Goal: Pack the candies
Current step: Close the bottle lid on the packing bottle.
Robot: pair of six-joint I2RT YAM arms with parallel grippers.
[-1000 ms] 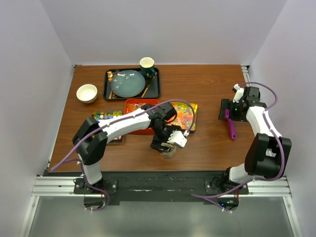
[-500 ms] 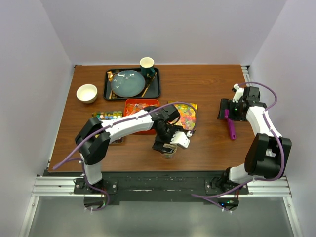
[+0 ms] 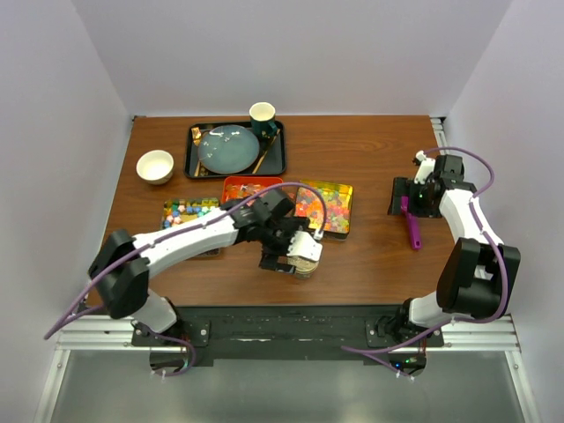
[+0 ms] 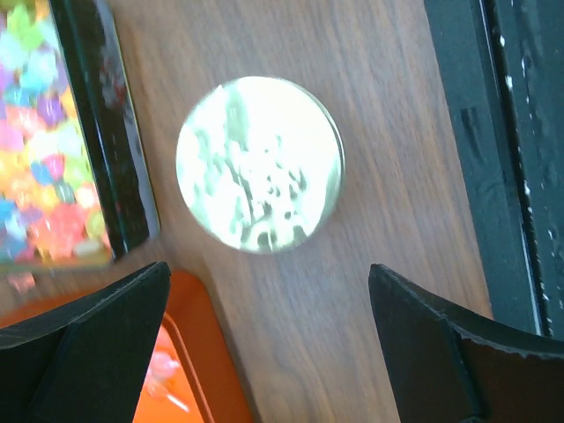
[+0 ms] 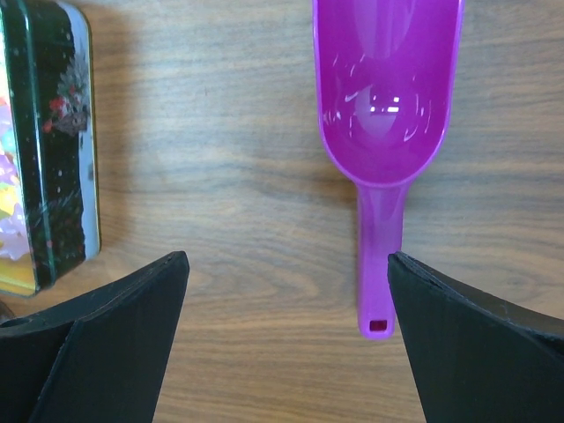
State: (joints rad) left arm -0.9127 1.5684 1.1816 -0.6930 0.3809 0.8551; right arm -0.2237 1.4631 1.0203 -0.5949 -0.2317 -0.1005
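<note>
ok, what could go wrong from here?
1. The round gold metal lid sits near the table's front edge; the open left claw could knock it off.
2. The purple plastic scoop lies off-centre under the open right claw, handle beside one finger; closing may shove it rather than grip.

Left end effector [image 4: 269, 291] — right end effector [image 5: 286, 273] — both gaping.

scoop [image 5: 388, 115]: front of the bowl runs off the top edge, ahead of the right gripper [image 5: 286, 264]
black tin [image 5: 48, 150]: chopped by the left edge, off to that gripper's side
candies [image 4: 44, 176]: blurry colour mush beside the left gripper [image 4: 269, 273], can't make out shapes
orange tray [image 4: 198, 370]: just a corner, rest behind a finger [image 4: 88, 344]
gold lid [image 4: 260, 163]: overhead it's mostly tucked under the left gripper
</note>
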